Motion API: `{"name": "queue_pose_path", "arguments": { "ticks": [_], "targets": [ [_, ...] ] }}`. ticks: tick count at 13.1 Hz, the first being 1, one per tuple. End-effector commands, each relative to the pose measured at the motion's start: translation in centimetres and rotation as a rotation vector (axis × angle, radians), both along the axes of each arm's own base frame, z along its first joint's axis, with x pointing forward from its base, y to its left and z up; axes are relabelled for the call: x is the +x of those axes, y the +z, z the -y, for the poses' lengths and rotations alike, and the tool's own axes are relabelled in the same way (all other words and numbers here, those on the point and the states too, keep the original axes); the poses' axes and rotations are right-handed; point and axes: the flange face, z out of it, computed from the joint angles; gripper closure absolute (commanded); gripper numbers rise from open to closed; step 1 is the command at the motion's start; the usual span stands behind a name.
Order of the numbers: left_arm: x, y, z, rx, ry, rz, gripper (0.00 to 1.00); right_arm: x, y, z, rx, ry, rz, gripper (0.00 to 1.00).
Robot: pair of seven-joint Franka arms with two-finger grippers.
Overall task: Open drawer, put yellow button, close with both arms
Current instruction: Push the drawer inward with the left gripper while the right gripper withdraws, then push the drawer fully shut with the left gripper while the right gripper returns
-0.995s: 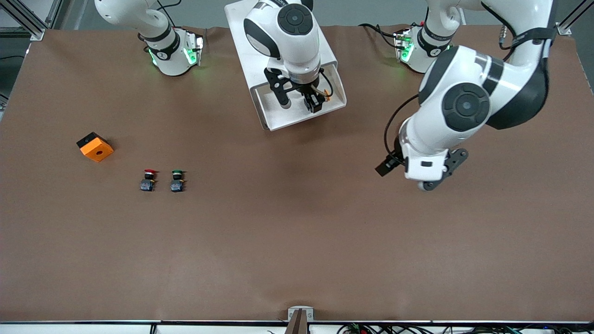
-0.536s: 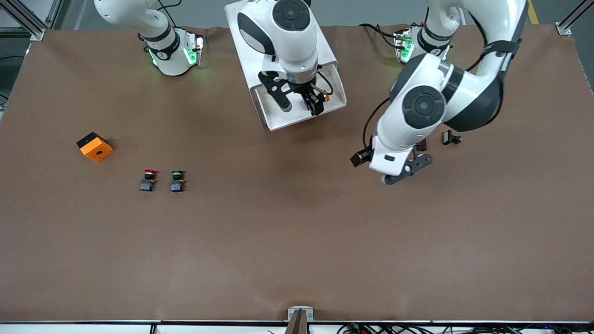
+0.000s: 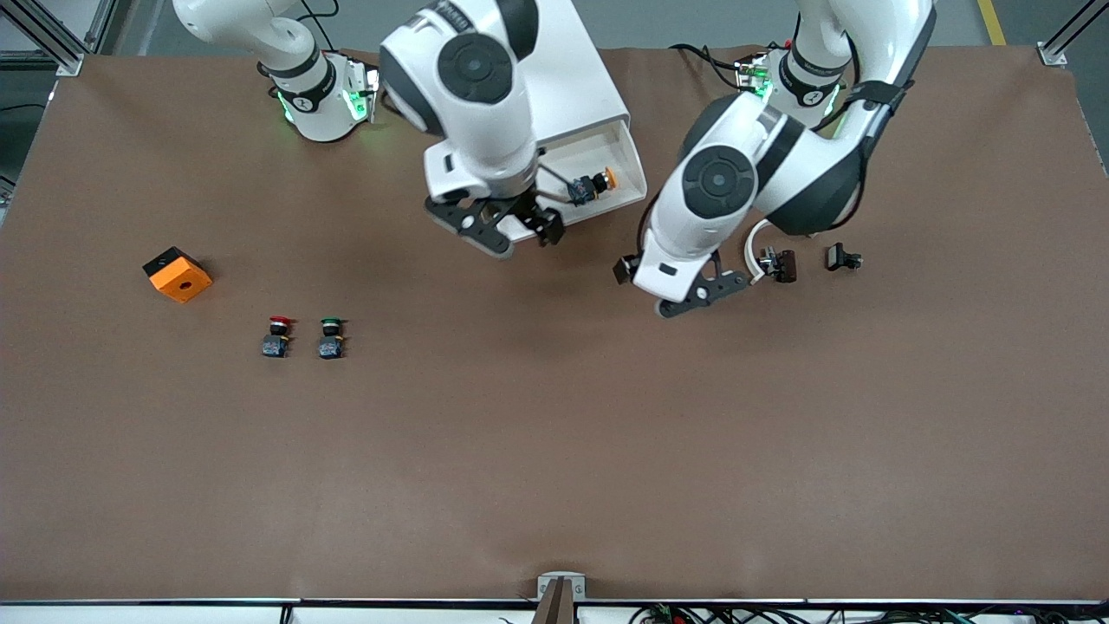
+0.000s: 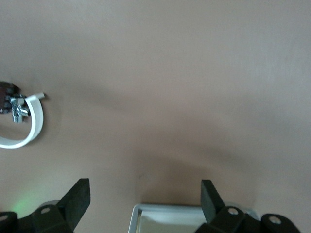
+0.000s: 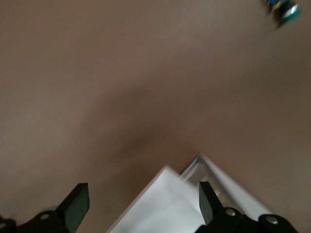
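The drawer [image 3: 639, 178] stands pulled out of the white cabinet [image 3: 580, 78], toward the front camera. The yellow button [image 3: 596, 183] lies inside it on its side. My right gripper [image 3: 520, 238] is open and empty, over the drawer's front edge at the right arm's end. That edge [image 5: 165, 199] shows between its jaws [image 5: 142, 200]. My left gripper [image 3: 643, 290] is open and empty, over the table just off the drawer's corner at the left arm's end. That corner [image 4: 146, 216] shows between its fingers [image 4: 145, 196].
An orange box [image 3: 178, 274], a red-capped button [image 3: 277, 336] and a green-capped button [image 3: 330, 338] lie toward the right arm's end. Two small black parts [image 3: 780, 264] [image 3: 842, 258] lie beside the left arm. One has a white strap [image 4: 29, 126].
My right gripper drew back out of the drawer to its front edge, leaving the yellow button inside. My left arm swung across the table toward the drawer's corner.
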Motion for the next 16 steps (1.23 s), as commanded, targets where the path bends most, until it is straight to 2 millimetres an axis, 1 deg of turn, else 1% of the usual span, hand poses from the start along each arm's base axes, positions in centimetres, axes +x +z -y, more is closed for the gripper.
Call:
{"name": "queue_pose_path", "arguments": {
  "ticks": [1,2,3,5,7,9,10,11,13,14,16],
  "targets": [
    [-3.6,0.0,1.7,0.013,-0.073,0.013,0.0,4.3,2.2,6.5,-0.03,0.166,-0.019,0.0],
    [-4.2,0.0,2.4,0.01,-0.088,0.013,0.0,5.8,2.8,9.6,-0.037,0.224,-0.045,0.0],
    [-4.9,0.0,3.2,0.0,-0.105,0.017,0.0,7.1,3.8,13.1,-0.032,0.275,-0.067,0.0],
    [-7.2,-0.9,4.7,0.014,-0.162,0.01,0.0,8.9,5.4,19.3,-0.007,0.395,-0.08,0.0],
    [-8.1,-1.7,5.0,0.041,-0.198,0.021,0.0,10.4,6.3,25.8,0.02,0.483,-0.095,0.0],
    [-8.2,-1.9,4.9,0.043,-0.186,0.022,0.0,11.1,7.0,31.3,0.012,0.551,-0.106,0.0],
    [-7.6,-1.6,4.6,0.039,-0.168,0.026,0.0,11.2,7.5,33.7,0.003,0.582,-0.112,0.0],
    [-7.4,-1.4,4.6,0.035,-0.154,0.031,0.0,11.4,7.6,36.1,0.0,0.6,-0.128,0.0],
    [-8.1,-1.8,5.2,0.034,-0.152,0.03,0.0,11.4,8.1,40.2,0.012,0.554,-0.138,0.0],
    [-8.4,-1.9,5.4,0.029,-0.144,0.022,0.0,11.3,8.2,41.4,0.014,0.532,-0.149,0.0],
    [-9.0,-2.7,5.6,0.032,-0.153,0.014,0.0,11.0,8.3,43.4,0.025,0.479,-0.177,0.0]
  ]
}}
